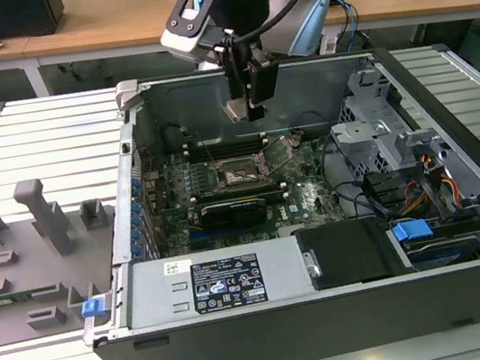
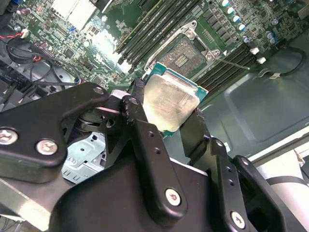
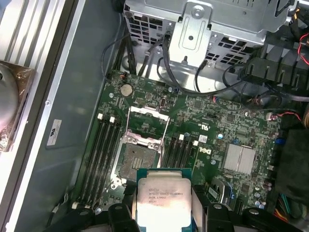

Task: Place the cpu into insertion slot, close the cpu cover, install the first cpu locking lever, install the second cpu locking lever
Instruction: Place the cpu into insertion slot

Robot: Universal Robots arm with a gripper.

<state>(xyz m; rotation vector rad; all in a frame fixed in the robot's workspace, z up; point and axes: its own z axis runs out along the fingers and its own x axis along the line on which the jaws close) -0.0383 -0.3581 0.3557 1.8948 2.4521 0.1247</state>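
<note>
My gripper [image 1: 243,106] hangs above the open computer case, shut on the cpu [image 1: 236,109]. Both wrist views show the cpu as a square chip with a silver-grey top [image 2: 171,104] [image 3: 163,200], clamped between the black fingers [image 2: 137,104]. The insertion slot [image 3: 135,162] [image 2: 186,53] [image 1: 244,175] lies uncovered on the green board, below and a little ahead of the chip, apart from it. The cpu cover [image 3: 147,123], a thin silver frame, stands swung back from the slot. A thin metal locking lever [image 2: 234,63] sticks out beside the slot.
Long black memory slots [image 3: 104,150] flank the socket on both sides. Black cables [image 3: 193,72] hang from the metal drive cage [image 1: 377,122]. A power supply [image 1: 224,283] lines the case's near wall. A grey fixture [image 1: 32,249] sits at the exterior view's left.
</note>
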